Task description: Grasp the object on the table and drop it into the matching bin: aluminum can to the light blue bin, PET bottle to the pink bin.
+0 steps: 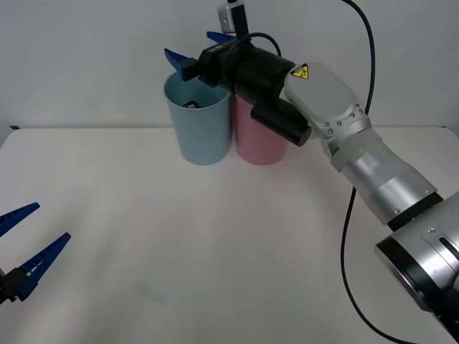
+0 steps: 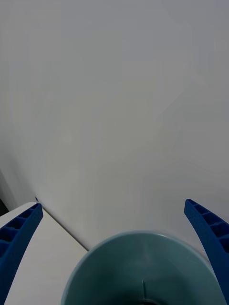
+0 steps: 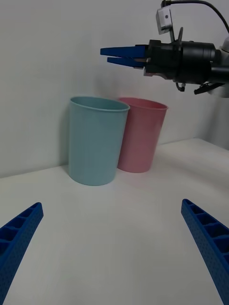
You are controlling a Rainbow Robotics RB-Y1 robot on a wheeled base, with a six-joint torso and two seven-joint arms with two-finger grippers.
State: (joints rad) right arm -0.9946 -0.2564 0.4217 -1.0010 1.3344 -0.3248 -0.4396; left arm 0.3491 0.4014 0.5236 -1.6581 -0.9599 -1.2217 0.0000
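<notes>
Right gripper (image 1: 195, 50) fingers wide, empty (can (image 1: 192, 104) seemingly inside light blue bin (image 1: 199, 132)).

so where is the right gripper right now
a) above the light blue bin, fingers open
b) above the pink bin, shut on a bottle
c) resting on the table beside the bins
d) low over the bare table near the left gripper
a: the right gripper hangs over the light blue bin with its fingers spread, the pink bin beside it.
</notes>
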